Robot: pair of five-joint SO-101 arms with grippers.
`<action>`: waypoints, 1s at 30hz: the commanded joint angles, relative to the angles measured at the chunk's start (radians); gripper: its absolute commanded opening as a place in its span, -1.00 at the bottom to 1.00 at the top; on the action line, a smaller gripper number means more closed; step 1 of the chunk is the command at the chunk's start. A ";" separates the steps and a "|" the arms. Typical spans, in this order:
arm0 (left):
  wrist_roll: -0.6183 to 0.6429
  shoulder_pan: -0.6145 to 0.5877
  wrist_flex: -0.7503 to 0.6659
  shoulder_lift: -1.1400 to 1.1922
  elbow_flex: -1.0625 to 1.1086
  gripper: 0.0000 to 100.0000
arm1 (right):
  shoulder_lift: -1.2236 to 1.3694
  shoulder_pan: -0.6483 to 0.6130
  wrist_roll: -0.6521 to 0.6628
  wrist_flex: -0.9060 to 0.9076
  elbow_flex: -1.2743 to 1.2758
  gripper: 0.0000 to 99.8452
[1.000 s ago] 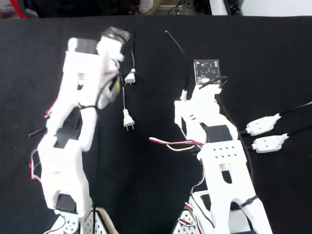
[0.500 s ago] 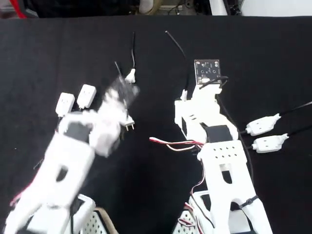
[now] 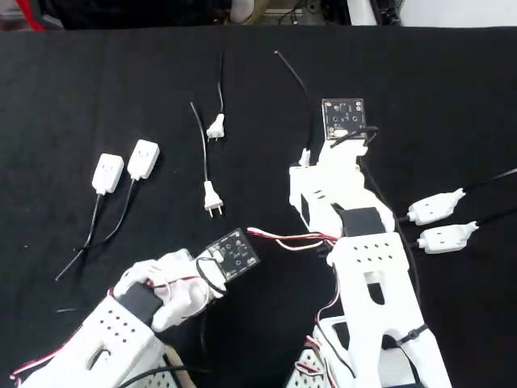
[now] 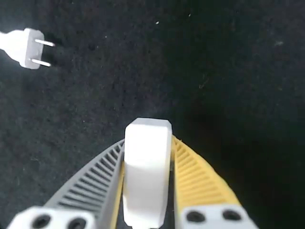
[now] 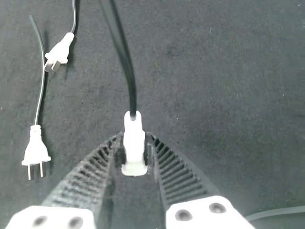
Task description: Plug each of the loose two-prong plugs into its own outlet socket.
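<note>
Two loose white two-prong plugs (image 3: 216, 127) (image 3: 212, 198) lie on the black table, seen again as the farther plug (image 5: 58, 53) and the nearer plug (image 5: 35, 151). Two white sockets (image 3: 107, 172) (image 3: 144, 158) rest at the left, and two more (image 3: 436, 206) (image 3: 447, 236) at the right. My right gripper (image 5: 132, 138) is shut on a third white plug (image 5: 133, 145), whose black cable leads away across the table. My left gripper (image 4: 147, 143), low over the near table, is shut on a white block (image 4: 147, 176); plug or socket, I cannot tell. One loose plug (image 4: 26, 47) lies beyond it.
The left arm (image 3: 121, 331) fills the near left corner, its camera board (image 3: 233, 252) close to red and white wires (image 3: 283, 238) hanging from the right arm (image 3: 355, 242). Thin black cables (image 3: 97, 234) trail from the left sockets.
The left arm swung back from the far left to the near left corner, uncovering the two left sockets. The right arm and its plug stayed put.
</note>
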 commanded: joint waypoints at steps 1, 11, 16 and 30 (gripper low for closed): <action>0.026 -0.018 -0.009 -0.077 0.007 -0.62 | 0.002 0.008 -0.003 -0.011 -0.021 -0.98; 0.029 -0.180 -0.008 -0.218 0.008 -0.54 | 0.002 0.006 -0.002 -0.011 -0.019 -0.98; -0.046 -0.193 -0.020 -0.229 0.068 -0.54 | 0.002 0.006 -0.002 -0.011 -0.016 -0.98; 0.068 -0.278 0.216 -0.376 -0.120 -0.67 | 0.002 -0.037 0.000 -0.011 -0.007 -0.98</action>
